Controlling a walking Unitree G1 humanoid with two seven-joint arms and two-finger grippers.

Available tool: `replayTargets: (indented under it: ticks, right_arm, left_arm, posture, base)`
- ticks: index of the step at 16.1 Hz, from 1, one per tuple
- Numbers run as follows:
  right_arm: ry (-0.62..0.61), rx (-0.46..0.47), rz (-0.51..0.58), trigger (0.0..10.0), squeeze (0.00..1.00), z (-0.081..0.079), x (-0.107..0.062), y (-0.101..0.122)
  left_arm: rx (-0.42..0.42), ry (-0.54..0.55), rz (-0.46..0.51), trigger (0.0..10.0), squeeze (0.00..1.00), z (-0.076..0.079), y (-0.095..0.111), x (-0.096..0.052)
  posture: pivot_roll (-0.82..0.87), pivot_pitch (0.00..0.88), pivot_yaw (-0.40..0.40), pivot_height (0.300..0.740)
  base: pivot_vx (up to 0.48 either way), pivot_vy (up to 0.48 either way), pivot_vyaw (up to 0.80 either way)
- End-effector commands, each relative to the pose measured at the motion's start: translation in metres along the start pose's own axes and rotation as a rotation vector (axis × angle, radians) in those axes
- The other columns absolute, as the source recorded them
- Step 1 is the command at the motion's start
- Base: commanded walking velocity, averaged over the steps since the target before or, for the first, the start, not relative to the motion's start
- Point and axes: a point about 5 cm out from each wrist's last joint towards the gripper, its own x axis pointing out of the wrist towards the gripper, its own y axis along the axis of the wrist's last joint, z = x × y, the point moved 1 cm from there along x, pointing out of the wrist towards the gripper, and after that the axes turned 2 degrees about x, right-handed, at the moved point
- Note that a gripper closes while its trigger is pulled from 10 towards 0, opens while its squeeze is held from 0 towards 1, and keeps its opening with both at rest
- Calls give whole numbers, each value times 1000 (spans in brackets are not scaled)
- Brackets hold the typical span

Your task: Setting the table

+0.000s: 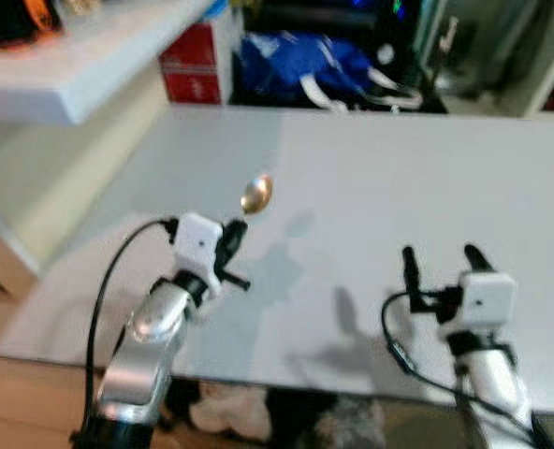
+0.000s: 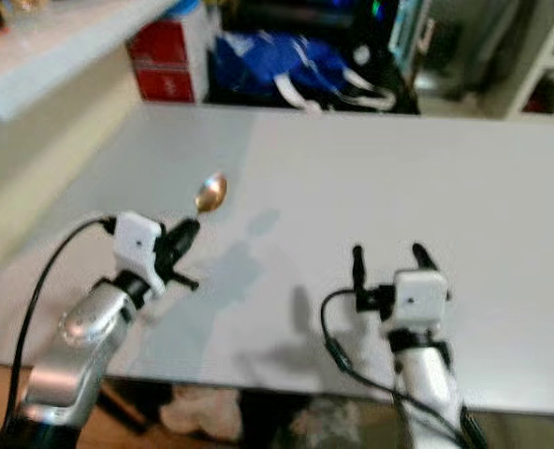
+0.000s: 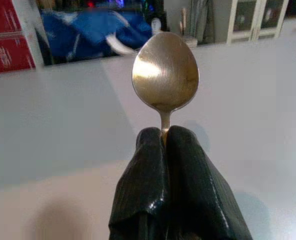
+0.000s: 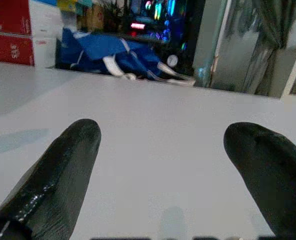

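A metal spoon with a golden-looking bowl is held by its handle above the white table, bowl pointing away from me. My left gripper is shut on the spoon's handle, over the table's near left part. My right gripper hovers over the near right part of the table, its two black fingers spread apart with nothing between them.
A white shelf juts in at the upper left. Beyond the table's far edge stand a red box and a blue bag with white straps. The near table edge runs beneath both arms.
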Motion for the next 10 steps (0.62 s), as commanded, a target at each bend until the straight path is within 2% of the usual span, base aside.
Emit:
replayTargets:
  ticks: [1, 3, 4, 6, 8, 10]
  right_arm:
    - [1, -12, 11, 10000, 0, 0, 0, 2]
    - [2, -11, 9, 10000, 0, -1, -2, 2]
    - [6, -13, 11, 10000, 0, -1, -3, 3]
    - [13, -18, 13, 10000, 0, -1, -6, 6]
    - [16, -30, 1, 10000, 0, 2, -9, 5]
    - [13, -34, 3, 10000, 0, 3, -9, 6]
  left_arm:
    - [16, 10, 13, 0, 0, -4, 5, 1]
    - [18, 20, -26, 0, 0, -6, 1, 3]
    - [-22, 85, -87, 0, 0, -14, -5, 10]
    - [-27, 128, -117, 0, 0, -18, -3, 24]
    - [-57, 152, -80, 0, 0, -19, 19, 50]
    - [-61, 137, -56, 0, 0, -15, 33, 61]
  posture:
    - [-124, 0, 44, 740]
    - [-127, 0, 45, 740]
    - [-129, 0, 45, 740]
    - [-139, 0, 36, 740]
    - [-148, 0, 29, 740]
    - [-165, 0, 39, 740]
  base:
    - [0, -461, 0]
    - [154, -407, 0]
    - [439, 0, 0]
    - [0, 0, 0]
    - [0, 0, 0]
    - [0, 0, 0]
